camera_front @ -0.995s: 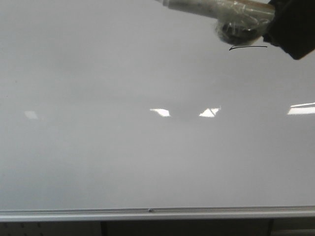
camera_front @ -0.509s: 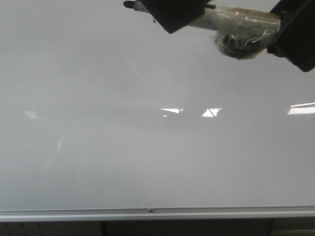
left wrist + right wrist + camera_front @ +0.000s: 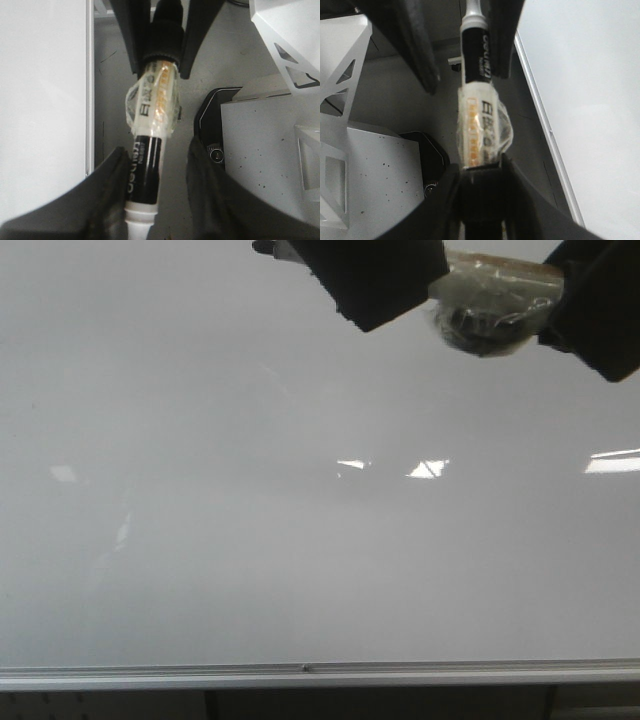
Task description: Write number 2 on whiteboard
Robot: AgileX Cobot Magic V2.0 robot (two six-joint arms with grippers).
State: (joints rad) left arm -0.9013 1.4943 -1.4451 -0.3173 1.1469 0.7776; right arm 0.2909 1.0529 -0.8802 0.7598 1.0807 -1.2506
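Observation:
The whiteboard (image 3: 300,540) fills the front view, a silver rail (image 3: 320,672) along its lower edge. A black-and-white marker (image 3: 490,285), wrapped in clear tape at mid-length, lies level across the top. My right gripper (image 3: 600,305) is shut on its black end (image 3: 480,170). My left gripper (image 3: 375,280) straddles the marker's front half (image 3: 147,165); one finger (image 3: 112,180) touches the barrel while the other stands off, so it is open (image 3: 159,152). The marker tip (image 3: 262,247) pokes out past the left gripper. The number 2 shows in no view.
Bright light reflections (image 3: 425,469) lie on the board. In the wrist views a white speckled metal frame (image 3: 265,135) and a black device (image 3: 210,120) sit beside the board's edge (image 3: 89,100).
The left gripper has come in from the top and now straddles the marker's front half. The thin black stroke seen under the marker a second ago no longer shows.

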